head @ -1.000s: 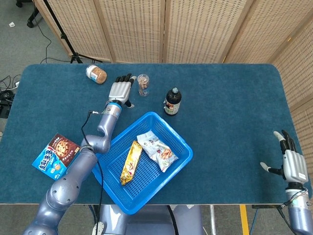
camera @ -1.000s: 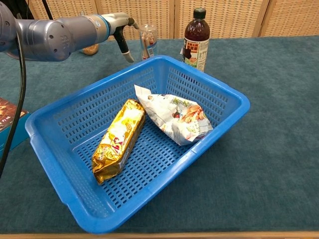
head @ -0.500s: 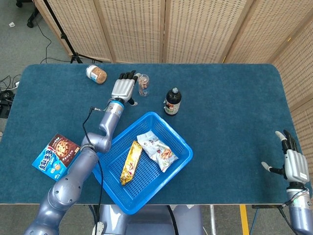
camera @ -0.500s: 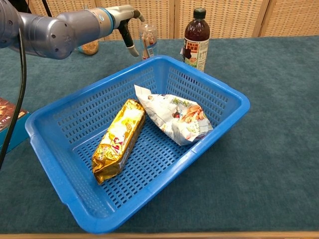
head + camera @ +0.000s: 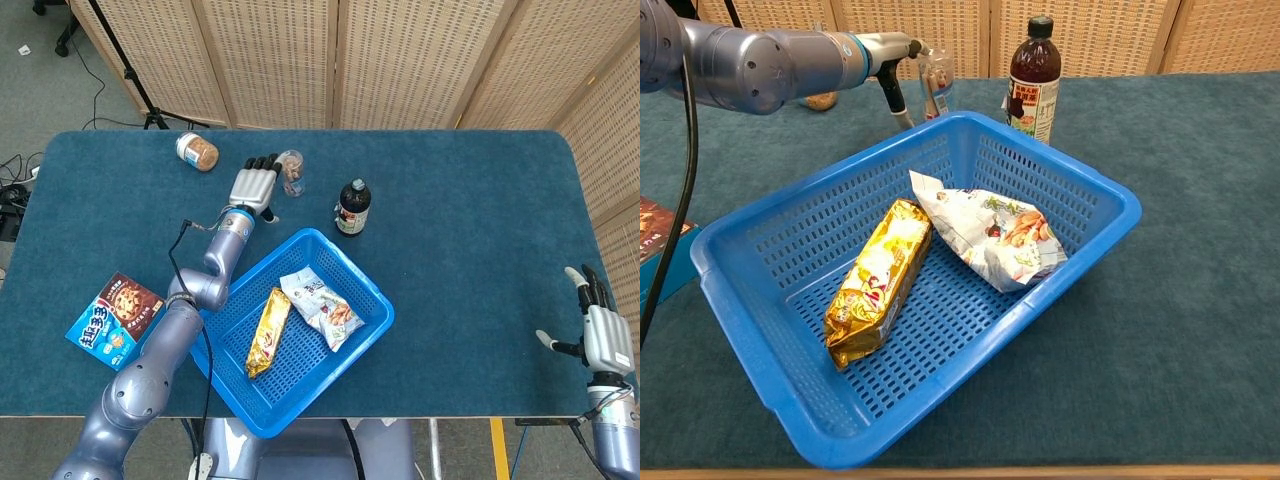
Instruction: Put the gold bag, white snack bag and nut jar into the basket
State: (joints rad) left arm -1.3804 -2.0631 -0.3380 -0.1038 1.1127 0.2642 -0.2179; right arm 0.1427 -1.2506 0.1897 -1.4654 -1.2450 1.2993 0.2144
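Since the earlier frames, the left hand (image 5: 254, 183) had edged right and nearer to the nut jar (image 5: 292, 172), while the right hand (image 5: 598, 330) had slipped a little lower at the near right edge of the head view. At this moment the left hand lay just left of the jar with its fingers (image 5: 264, 162) stretched toward the far side; from above it looked to hold nothing, though whether it touched the jar could not be told. The right hand hung off the table's near right corner, fingers spread and holding nothing.

The nut jar stood upright on the table (image 5: 470, 220), beyond the far rim of the blue basket (image 5: 372, 330). Inside the basket lay the gold bag (image 5: 267, 331) on the left and the white snack bag (image 5: 322, 307) just to its right, the two touching or nearly so. A dark bottle (image 5: 351, 207) stood upright to the right of the jar, near the basket's far corner. A second jar with a white lid (image 5: 197, 151) lay on its side at the far left, and a cookie box (image 5: 114, 319) rested flat near the left edge.
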